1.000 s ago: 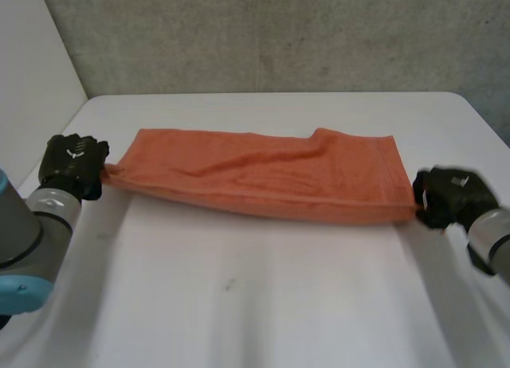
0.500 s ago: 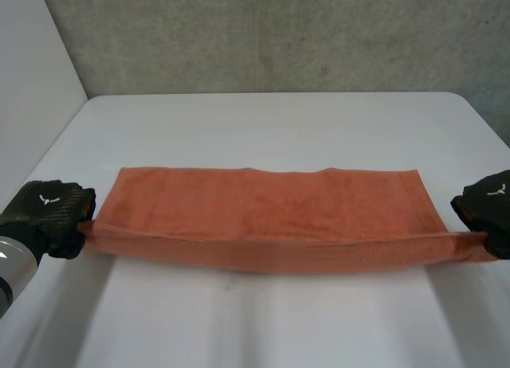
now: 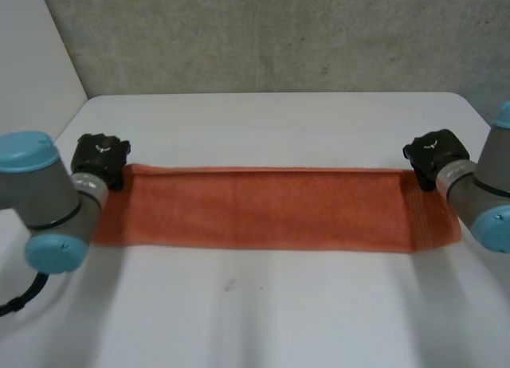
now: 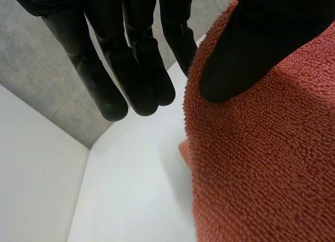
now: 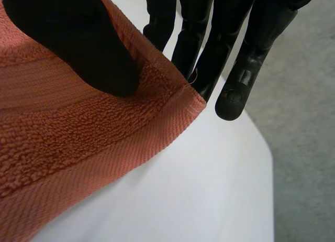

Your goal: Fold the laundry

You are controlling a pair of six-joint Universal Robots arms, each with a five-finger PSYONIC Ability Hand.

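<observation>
Towel (image 3: pixel 271 207) now flat, far corners in left hand (image 3: pixel 100 157) and right hand (image 3: pixel 433 150).

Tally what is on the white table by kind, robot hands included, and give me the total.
Towels: 1, the orange towel, lying flat in a long strip.
Robot hands: 2, the left robot hand and the right robot hand, each pinching one end of the towel.
Total: 3
</observation>
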